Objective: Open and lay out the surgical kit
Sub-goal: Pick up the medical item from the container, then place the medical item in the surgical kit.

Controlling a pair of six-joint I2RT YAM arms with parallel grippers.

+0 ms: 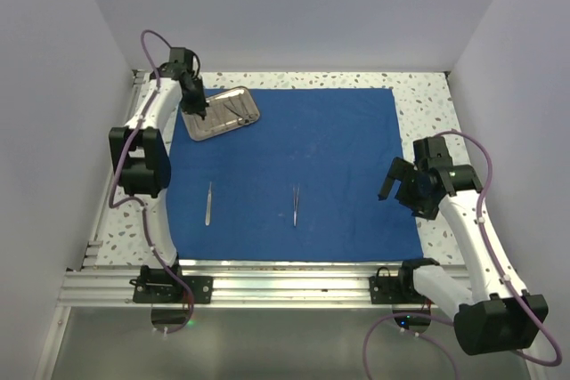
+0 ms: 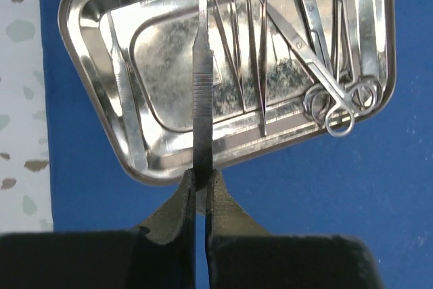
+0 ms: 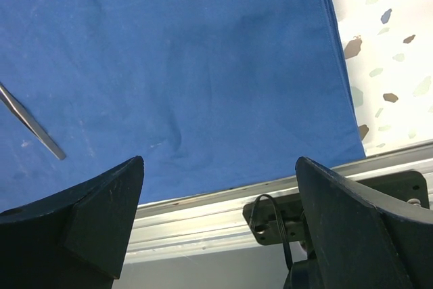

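Note:
The royal-blue cloth point(image 1: 312, 157) lies spread flat on the table. The steel tray point(image 1: 214, 122) sits on its far left corner. In the left wrist view the tray point(image 2: 162, 72) holds ring-handled scissors point(image 2: 328, 86) and several thin tweezers point(image 2: 260, 52). My left gripper point(image 1: 201, 113) is shut on a flat steel scalpel-like handle point(image 2: 201, 86) and holds it over the tray; its jaws point(image 2: 201, 181) pinch the near end. A scalpel handle and a pair of tweezers point(image 1: 209, 203) point(image 1: 296, 205) lie on the cloth near the front. My right gripper point(image 1: 396, 186) is open and empty above the cloth's right front corner point(image 3: 189, 65).
The aluminium frame rail point(image 1: 285, 278) runs along the near edge and shows under the right gripper point(image 3: 203, 214). Speckled white tabletop point(image 1: 427, 104) borders the cloth. White walls enclose the left, back and right. The joined back end of the tweezers shows in the right wrist view.

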